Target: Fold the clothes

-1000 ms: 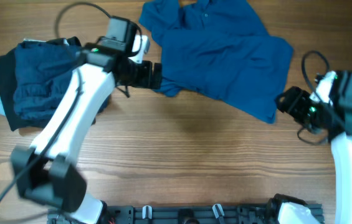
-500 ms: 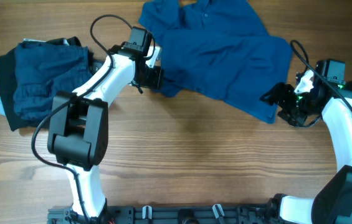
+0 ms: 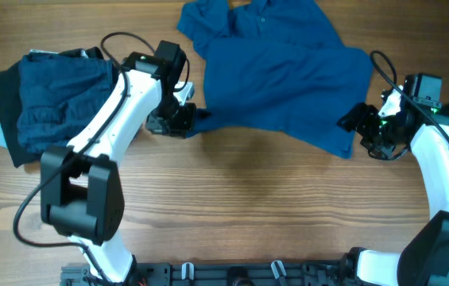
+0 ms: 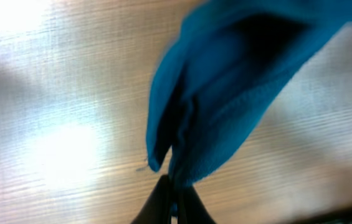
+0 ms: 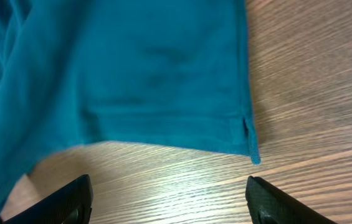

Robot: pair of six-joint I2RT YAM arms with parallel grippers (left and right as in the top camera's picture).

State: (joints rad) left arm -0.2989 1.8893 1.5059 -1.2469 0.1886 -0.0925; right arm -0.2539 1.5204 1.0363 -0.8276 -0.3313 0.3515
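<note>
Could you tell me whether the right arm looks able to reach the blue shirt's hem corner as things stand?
Probably yes: the right pincer stands open just short of the blue shirt, whose hem corner lies flat on bare table, nothing between.

Robotics lab: wood-grain table (image 3: 232, 199), black mounting rail (image 3: 232, 276)
</note>
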